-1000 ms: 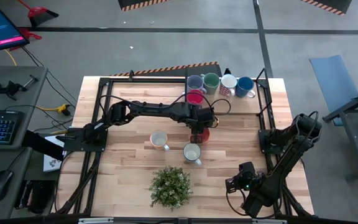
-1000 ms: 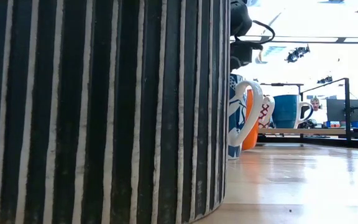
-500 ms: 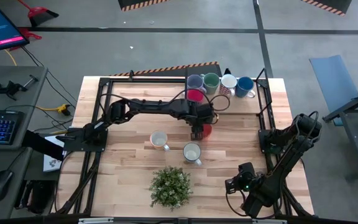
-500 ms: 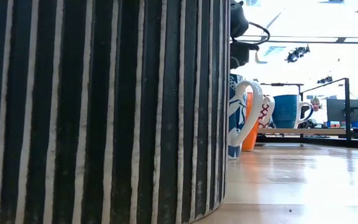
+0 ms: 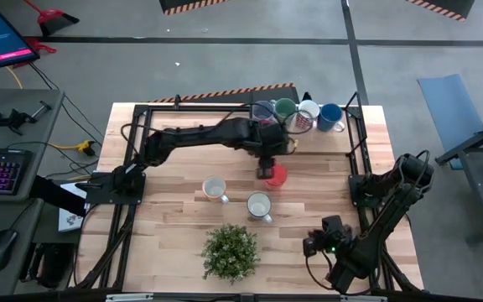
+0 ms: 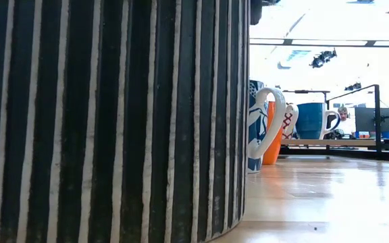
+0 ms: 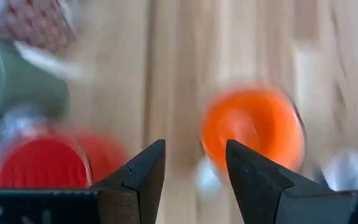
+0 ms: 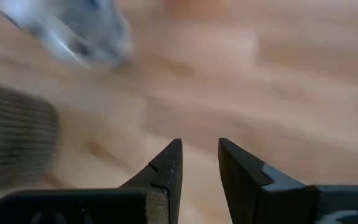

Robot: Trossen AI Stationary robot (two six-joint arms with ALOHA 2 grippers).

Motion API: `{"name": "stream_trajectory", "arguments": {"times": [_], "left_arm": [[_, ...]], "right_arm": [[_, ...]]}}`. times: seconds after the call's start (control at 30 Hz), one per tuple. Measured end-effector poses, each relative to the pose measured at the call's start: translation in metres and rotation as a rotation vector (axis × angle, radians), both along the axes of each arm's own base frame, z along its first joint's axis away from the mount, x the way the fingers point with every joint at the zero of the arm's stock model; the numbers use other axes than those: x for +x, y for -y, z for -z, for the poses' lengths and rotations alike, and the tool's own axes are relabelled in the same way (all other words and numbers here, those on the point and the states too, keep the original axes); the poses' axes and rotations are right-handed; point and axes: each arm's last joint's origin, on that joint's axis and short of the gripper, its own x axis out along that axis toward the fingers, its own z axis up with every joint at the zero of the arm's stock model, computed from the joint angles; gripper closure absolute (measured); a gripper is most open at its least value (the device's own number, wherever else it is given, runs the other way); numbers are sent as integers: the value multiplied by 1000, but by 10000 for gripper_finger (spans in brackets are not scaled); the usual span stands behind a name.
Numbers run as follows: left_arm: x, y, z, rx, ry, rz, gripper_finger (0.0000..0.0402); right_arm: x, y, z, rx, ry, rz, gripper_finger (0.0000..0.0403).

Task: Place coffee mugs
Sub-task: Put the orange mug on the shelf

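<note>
Standing over the orange mug (image 5: 276, 175) near the middle of the counter (image 5: 174, 214), the left end effector (image 5: 265, 167) has its fingers spread apart with nothing between them; in its wrist view the orange mug (image 7: 253, 129) sits on the wood just beyond the fingertips and a red mug (image 7: 39, 162) shows off to one side. I'd judge the orange mug has just been set down in its spot and let go, with the arm already clearing off. Along the far edge stands a row of mugs: a lavender-blue one (image 5: 263, 110), a green one (image 5: 285, 107), a white one with a red pattern (image 5: 306, 112) and a blue one (image 5: 331, 117). Two pale mugs wait nearer: a cream one (image 5: 215, 189) and a white one (image 5: 259, 205), close to the potted plant (image 5: 230, 250). The next move likely calls for reaching for one of those pale mugs by its rim. The right end effector (image 5: 314, 244) is starting to move from the near right corner, fingers slightly apart, holding nothing.
</note>
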Motion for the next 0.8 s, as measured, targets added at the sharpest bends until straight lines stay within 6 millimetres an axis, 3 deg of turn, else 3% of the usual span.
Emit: {"name": "stream_trajectory", "arguments": {"times": [0.23,0.3,0.43,0.53,0.7,0.8], "left_arm": [[-67,26,-32,-38,-359,15,243],[-73,34,-37,-46,-334,13,243],[-104,50,-62,-80,-300,47,243],[-127,61,-65,-87,-323,47,243],[-175,77,-74,-95,-314,57,243],[-203,83,-65,-107,-337,26,243]], "right_arm": [[23,36,-12,-429,268,14,320],[35,51,-15,-524,279,34,320],[59,84,-19,-699,267,75,320],[71,110,-25,-798,247,127,320],[74,151,-46,-938,199,190,320],[69,173,-63,-981,147,228,320]]}}
